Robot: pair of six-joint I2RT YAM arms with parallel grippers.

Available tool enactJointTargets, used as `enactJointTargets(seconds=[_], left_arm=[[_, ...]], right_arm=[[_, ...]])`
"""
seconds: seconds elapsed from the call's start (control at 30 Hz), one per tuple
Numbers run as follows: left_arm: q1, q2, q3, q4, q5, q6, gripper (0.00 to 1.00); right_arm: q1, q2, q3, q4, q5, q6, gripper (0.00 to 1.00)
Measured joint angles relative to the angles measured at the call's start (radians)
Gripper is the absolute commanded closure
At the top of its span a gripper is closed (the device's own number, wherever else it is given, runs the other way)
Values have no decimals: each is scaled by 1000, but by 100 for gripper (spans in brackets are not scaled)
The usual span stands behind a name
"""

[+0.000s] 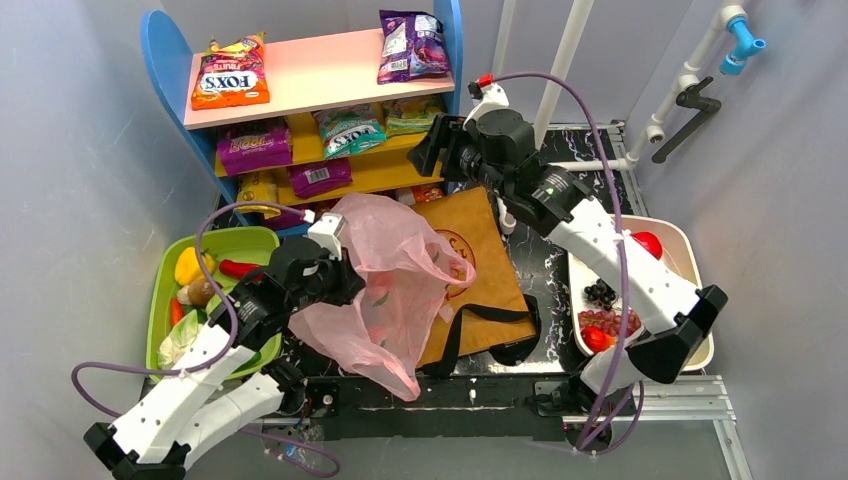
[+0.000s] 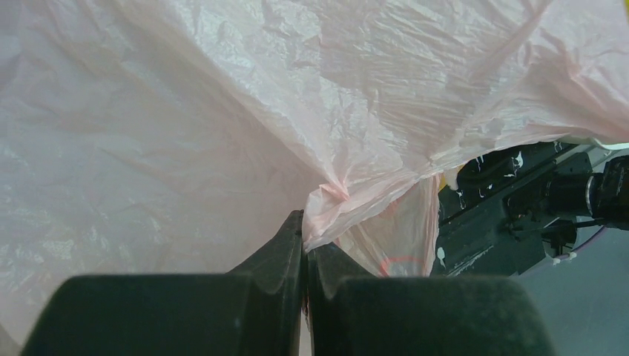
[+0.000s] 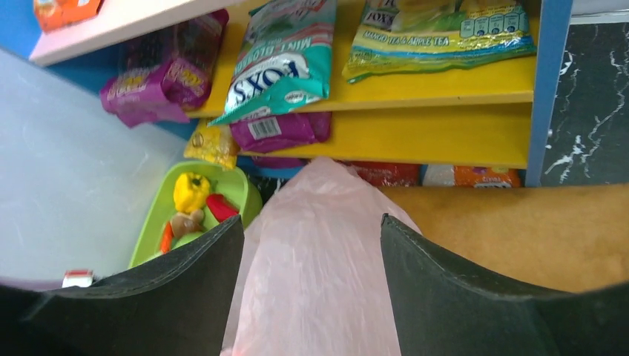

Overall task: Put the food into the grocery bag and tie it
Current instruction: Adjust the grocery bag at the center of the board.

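Grocery bag [image 1: 385, 290]: sat mid-desk, draped over brown paper bag [image 1: 485, 265]; was pinched in closed jaws of left gripper [image 2: 303, 222], plain only from left wrist; lay under wide-open empty jaws of right gripper [image 3: 311, 222]; looked empty, its film crinkled

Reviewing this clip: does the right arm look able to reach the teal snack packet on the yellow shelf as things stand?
Probably yes. The right gripper is open and faces the shelf, and the teal packet lies at the shelf's front edge with nothing before it; the pink bag sits lower.
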Motion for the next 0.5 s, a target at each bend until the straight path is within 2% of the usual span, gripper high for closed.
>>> enactJointTargets(seconds=[0.27,0.5], left_arm=[[0,-84,-5,-47,-53,12,100],[0,-94,-5,-66,-85,19,100]], right_arm=[[-34,153,-19,198,-49,78,27],[-41,271,-19,322,-62,171,27]])
